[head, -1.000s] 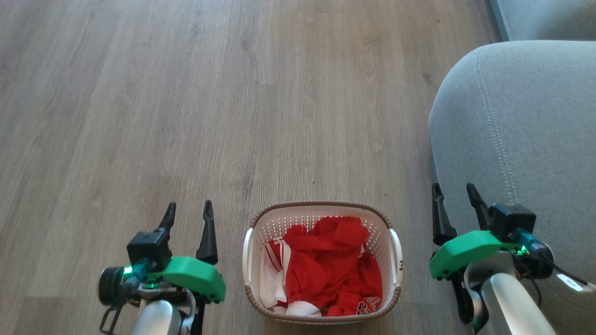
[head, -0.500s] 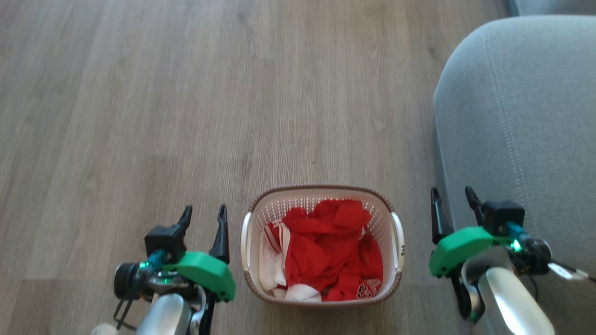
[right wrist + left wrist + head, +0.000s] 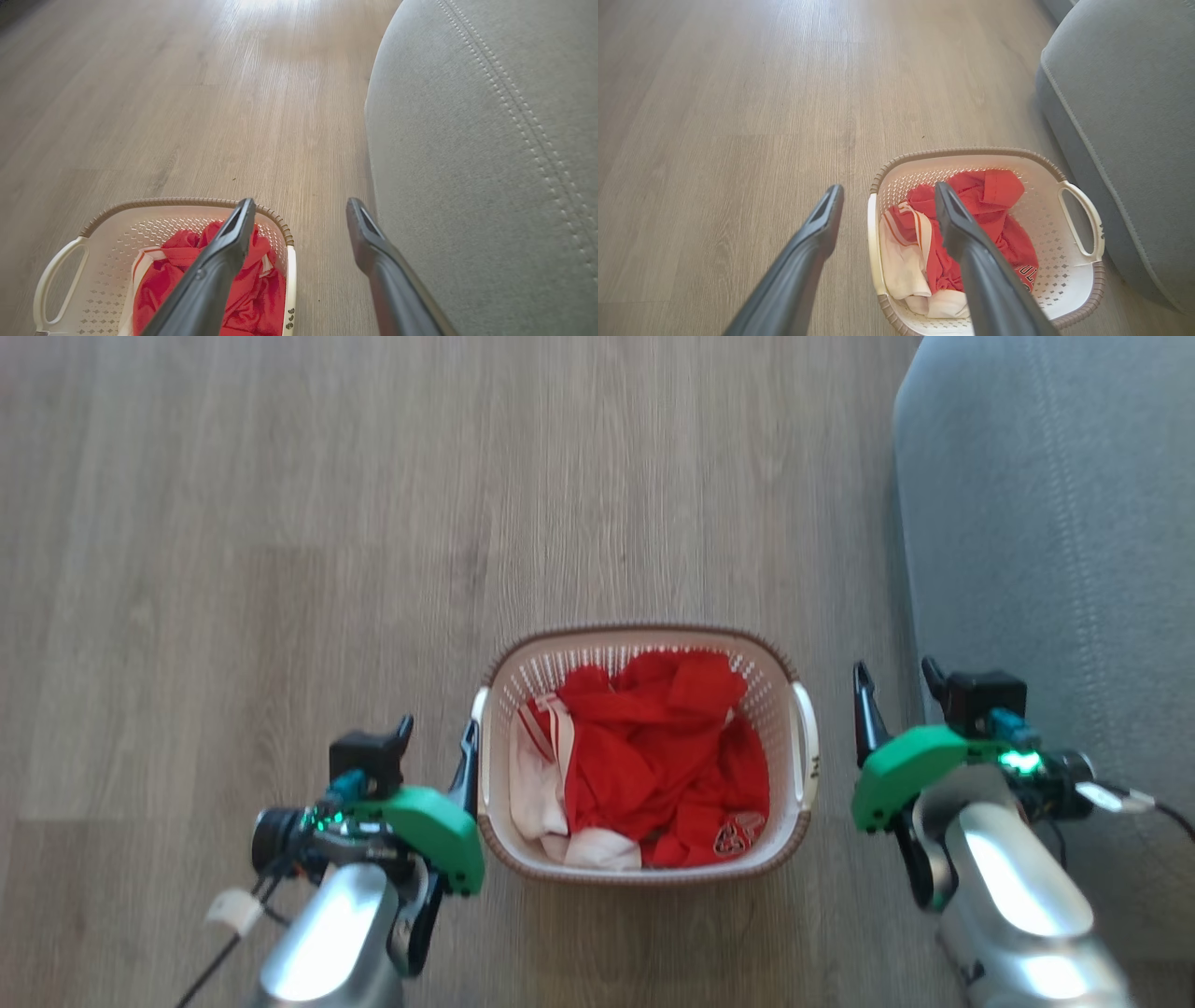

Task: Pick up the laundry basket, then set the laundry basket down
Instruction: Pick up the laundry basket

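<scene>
1. On the wooden floor (image 3: 233, 523) beside the grey sofa (image 3: 1055, 523), the laundry basket (image 3: 644, 631) is seen from the head; the left gripper (image 3: 437, 733) and right gripper (image 3: 893, 677), both open, have been brought nearer its handles.
2. From the left wrist, the left handle (image 3: 873, 242) is framed between spread fingers (image 3: 822, 224).
3. From the right wrist, the right handle (image 3: 290, 280) is framed likewise; nothing is gripped yet.

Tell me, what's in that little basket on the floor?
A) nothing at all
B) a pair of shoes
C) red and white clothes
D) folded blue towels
C: the laundry basket holds a crumpled heap of red and white clothes, seen from the head and from both wrist views.
</scene>
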Available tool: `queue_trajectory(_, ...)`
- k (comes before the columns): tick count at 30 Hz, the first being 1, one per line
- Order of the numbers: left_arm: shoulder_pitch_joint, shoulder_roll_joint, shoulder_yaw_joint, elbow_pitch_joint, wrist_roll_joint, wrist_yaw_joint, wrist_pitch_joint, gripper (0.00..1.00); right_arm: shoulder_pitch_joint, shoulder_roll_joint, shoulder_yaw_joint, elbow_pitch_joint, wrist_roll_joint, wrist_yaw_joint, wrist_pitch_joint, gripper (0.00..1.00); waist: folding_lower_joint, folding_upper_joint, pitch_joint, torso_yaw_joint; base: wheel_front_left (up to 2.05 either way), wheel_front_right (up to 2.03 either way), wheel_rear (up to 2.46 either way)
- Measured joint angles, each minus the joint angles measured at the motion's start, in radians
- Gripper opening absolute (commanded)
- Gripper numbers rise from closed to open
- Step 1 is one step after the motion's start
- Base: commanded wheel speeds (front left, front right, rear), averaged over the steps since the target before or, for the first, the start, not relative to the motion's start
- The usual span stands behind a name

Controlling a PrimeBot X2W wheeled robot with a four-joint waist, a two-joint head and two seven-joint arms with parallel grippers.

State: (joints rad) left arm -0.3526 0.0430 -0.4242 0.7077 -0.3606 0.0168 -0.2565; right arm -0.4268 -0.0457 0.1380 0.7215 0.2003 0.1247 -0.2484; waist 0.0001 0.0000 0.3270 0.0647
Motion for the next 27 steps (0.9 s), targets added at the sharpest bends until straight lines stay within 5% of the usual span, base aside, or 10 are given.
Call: queue_trajectory(27,-0.386,-0.012,-0.211,0.351,-0.143,-0.053,0.0,1.0,-0.349,-0.016,0.088,0.363,0.027,0.0,0.011,1.0,0.0,0.0,0.368,0.007,0.0,0.0,0.0)
